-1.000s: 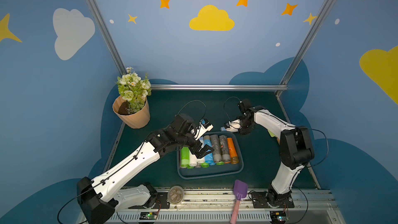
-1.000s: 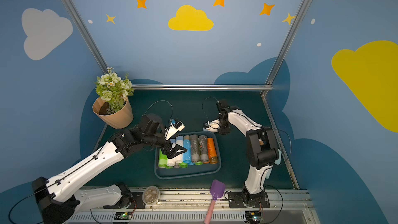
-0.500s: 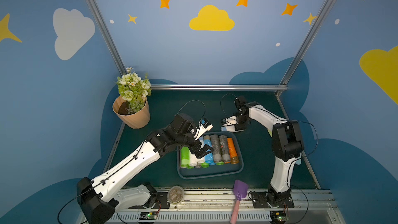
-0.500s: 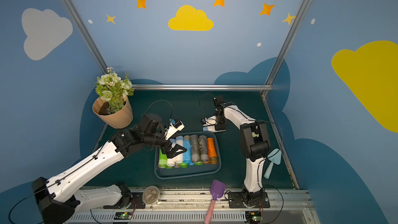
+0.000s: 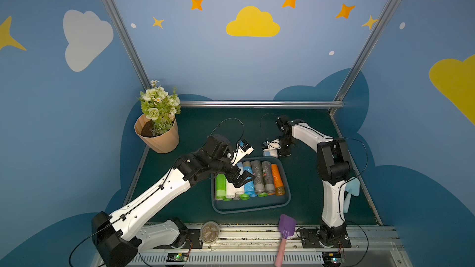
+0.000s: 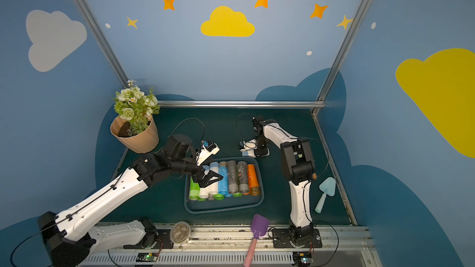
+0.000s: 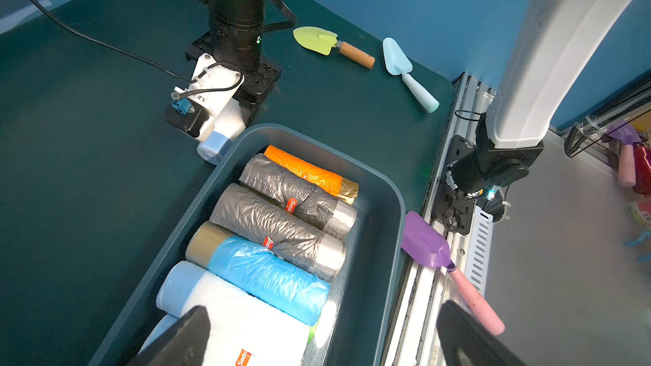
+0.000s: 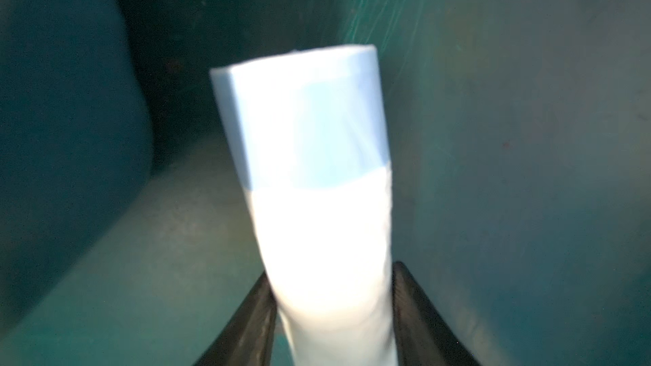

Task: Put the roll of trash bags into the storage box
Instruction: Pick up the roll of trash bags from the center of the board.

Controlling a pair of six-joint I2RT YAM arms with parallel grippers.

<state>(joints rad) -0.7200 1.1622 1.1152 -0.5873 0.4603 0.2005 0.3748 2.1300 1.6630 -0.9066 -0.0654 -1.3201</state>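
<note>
The right tool (image 8: 333, 272) is clamping on the pale blue-white roll (image 8: 310, 170), lying on the surface (image 5: 205, 129) just beside the box (image 5: 250, 208). Grasping now; next is probably lifting it over the rim. The left tool (image 5: 244, 179) is hovering over the box, jaws apart.

storage box (image 7: 377, 227): smooth semi-gloss plastic | grey rolls (image 7: 267, 220): crinkled shiny film | roll of trash bags (image 8: 317, 170): smooth matt film | worktop (image 7: 88, 188): matt, finely grained | yellow trowel (image 7: 334, 45): plastic blade, wooden handle

Orange label (image 7: 243, 358) on a white roll (image 7: 246, 315) — perhaps "Sodo".
</note>
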